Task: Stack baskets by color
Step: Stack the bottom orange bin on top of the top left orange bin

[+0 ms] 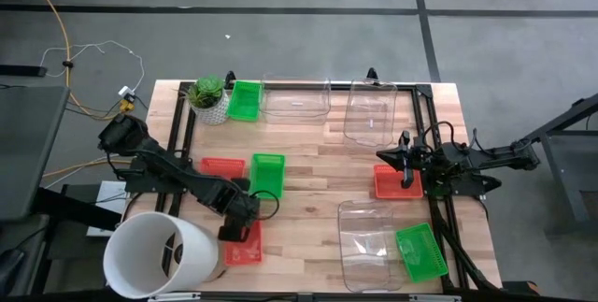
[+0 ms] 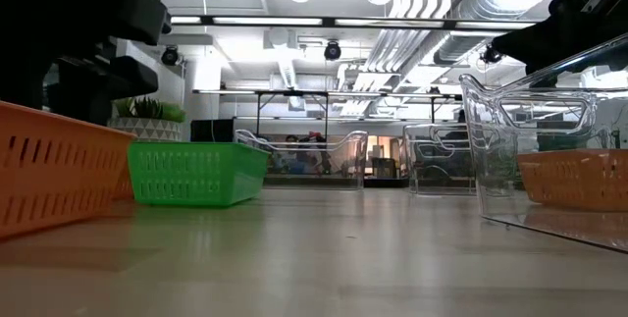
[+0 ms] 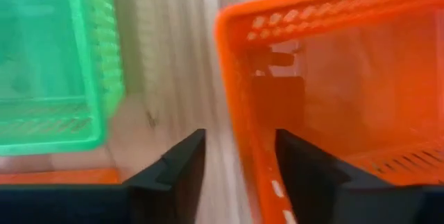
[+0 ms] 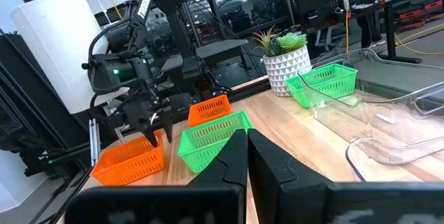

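My left gripper [image 1: 239, 231] points down at a red basket [image 1: 245, 246] near the table's front left edge. It is open, with one finger inside the basket and one outside. A second red basket [image 1: 222, 166] and a green basket [image 1: 267, 174] rest on their bases a little farther back. My right gripper [image 1: 391, 159] waits shut at the table's right side, level, above a third red basket [image 1: 394, 184]. My left gripper stands astride the red basket's side wall [image 3: 239, 130] from above, one finger [image 3: 305, 175] inside the basket and the other [image 3: 173, 175] outside over bare wood. The basket sits flat on the table. Whether a finger touches the wall, I cannot tell.
A big white bucket [image 1: 159, 255] lies just left of the left gripper. A potted plant [image 1: 207, 98], a green basket [image 1: 245, 101] and clear tubs [image 1: 296, 97] [image 1: 371, 113] line the far edge. Another clear tub [image 1: 366, 244] and a green basket [image 1: 420, 251] sit front right.
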Robot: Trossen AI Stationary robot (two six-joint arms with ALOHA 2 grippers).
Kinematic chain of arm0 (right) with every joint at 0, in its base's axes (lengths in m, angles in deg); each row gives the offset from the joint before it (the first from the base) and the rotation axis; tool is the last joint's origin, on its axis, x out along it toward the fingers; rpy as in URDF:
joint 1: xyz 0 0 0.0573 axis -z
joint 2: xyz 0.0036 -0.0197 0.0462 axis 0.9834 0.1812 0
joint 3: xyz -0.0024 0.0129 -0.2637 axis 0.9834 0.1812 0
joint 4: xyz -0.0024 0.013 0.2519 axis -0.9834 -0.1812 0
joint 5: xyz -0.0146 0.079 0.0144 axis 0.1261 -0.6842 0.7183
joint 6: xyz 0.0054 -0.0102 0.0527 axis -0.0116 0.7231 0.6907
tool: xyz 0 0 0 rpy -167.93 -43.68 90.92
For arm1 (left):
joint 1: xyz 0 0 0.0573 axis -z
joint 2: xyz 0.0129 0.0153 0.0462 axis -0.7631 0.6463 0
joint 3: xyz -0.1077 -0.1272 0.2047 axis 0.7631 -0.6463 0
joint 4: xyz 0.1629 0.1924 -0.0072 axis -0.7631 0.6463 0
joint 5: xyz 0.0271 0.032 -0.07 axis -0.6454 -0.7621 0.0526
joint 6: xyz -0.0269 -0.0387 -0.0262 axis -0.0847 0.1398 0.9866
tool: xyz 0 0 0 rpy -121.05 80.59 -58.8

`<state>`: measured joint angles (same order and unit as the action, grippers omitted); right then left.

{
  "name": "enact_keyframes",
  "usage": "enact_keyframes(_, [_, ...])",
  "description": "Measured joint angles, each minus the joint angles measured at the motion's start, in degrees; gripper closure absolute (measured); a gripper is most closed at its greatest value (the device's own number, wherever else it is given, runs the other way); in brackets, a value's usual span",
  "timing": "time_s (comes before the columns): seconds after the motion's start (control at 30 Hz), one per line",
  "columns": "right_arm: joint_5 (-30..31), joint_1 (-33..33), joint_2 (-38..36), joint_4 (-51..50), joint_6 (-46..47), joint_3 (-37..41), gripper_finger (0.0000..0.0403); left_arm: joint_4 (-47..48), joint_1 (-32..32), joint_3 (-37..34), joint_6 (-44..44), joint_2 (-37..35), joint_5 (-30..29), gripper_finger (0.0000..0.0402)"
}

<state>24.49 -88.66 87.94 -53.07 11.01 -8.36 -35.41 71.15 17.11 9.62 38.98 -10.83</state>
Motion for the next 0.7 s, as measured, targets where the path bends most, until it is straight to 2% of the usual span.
enact_keyframes(0.17, [0.0, 0.0, 0.0, 0.0, 0.0, 0.0, 0.0402, 0.0, -0.1, 0.0, 0.1, 0.0, 0.2, 0.0369])
enact_keyframes(0.23, [0.0, 0.0, 0.0, 0.0, 0.0, 0.0, 0.0402, -0.2, -0.6, 0.0, 1.1, 0.0, 0.3, 0.0392])
enact_keyframes(0.47, [0.0, 0.0, 0.0, 0.0, 0.0, 0.0, 0.0402, 5.9, -1.7, 4.5, -0.5, 0.0, 1.2, 0.0398])
enact_keyframes(0.7, [0.0, 0.0, 0.0, 0.0, 0.0, 0.0, 0.0402, 18.2, -1.7, 14.5, -4.8, -0.5, -3.2, 0.0400])
